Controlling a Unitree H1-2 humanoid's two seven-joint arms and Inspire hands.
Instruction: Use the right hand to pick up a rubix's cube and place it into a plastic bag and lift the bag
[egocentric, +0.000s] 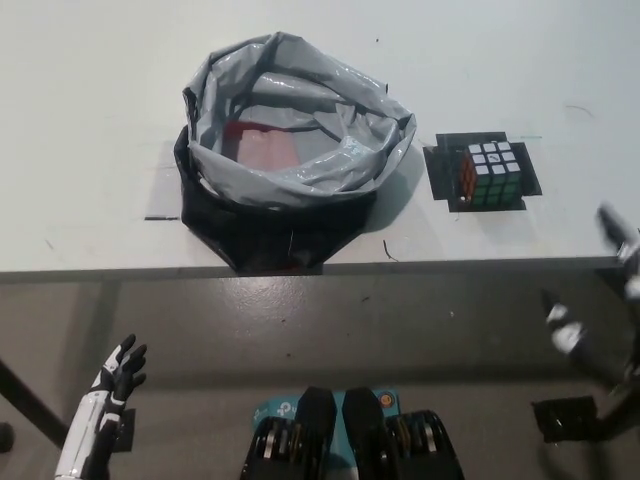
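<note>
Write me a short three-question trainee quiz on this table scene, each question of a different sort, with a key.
1. True or false: the cube is already inside the bag.
2. The cube rests on: A) a black mat, B) a plate, C) the floor.
3. Fill in: the left robot hand rests low at the picture's lower left, fingers apart, holding ______.

Key: 1 false, it sits right of the bag on the table. 2 A. 3 nothing.
</note>
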